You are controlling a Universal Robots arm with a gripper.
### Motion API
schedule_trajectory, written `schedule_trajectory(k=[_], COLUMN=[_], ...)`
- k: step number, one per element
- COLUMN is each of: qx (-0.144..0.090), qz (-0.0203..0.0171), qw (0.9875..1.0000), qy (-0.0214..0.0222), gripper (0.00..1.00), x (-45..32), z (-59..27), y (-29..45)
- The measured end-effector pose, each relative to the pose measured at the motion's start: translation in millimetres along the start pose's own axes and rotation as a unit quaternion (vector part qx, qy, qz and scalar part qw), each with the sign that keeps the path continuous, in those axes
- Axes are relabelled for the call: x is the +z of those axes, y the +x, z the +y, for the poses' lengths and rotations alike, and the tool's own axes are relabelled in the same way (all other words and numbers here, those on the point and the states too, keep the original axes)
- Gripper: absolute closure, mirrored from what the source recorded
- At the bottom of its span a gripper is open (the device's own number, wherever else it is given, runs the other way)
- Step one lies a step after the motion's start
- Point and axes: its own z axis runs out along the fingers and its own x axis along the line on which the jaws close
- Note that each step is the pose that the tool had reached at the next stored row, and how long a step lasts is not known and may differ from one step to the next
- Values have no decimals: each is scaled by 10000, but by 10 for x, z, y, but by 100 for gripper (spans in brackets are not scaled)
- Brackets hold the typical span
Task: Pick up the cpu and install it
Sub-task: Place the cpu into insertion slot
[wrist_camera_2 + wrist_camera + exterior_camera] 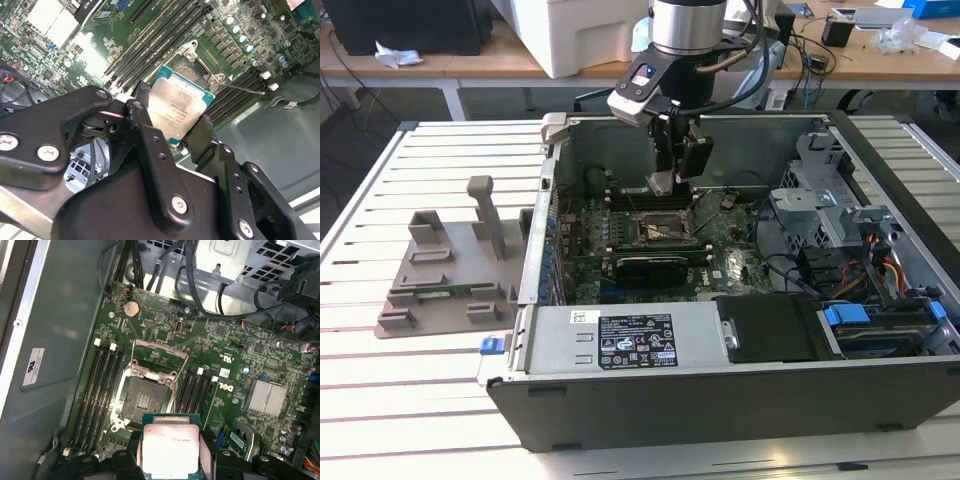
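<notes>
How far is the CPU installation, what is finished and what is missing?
Picked up: the cpu is clamped in the jaws inside the computer case. In hand: it hangs above the motherboard, near the open socket. Left: the socket is empty, cpu not yet seated.

I see the open computer case (720,400) on the white slatted table (420,420), a grey plastic holder (430,290) just beside it.

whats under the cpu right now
The cpu, held in the gripper, hangs over the open, empty socket on the motherboard. Its own underside and the board patch directly beneath are covered.
</notes>
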Motion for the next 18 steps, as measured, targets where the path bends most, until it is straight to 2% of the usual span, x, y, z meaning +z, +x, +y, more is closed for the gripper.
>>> schedule_trajectory(k=[8,14,17,18], qx=[224,420,623,735], qz=[-2,-2,-6,-4], qw=[9997,9991,9981,9973], qy=[9,18,27,32], gripper=[45,45,45,45], x=[0,1,3,5], z=[0,0,1,0], y=[0,0,1,0])
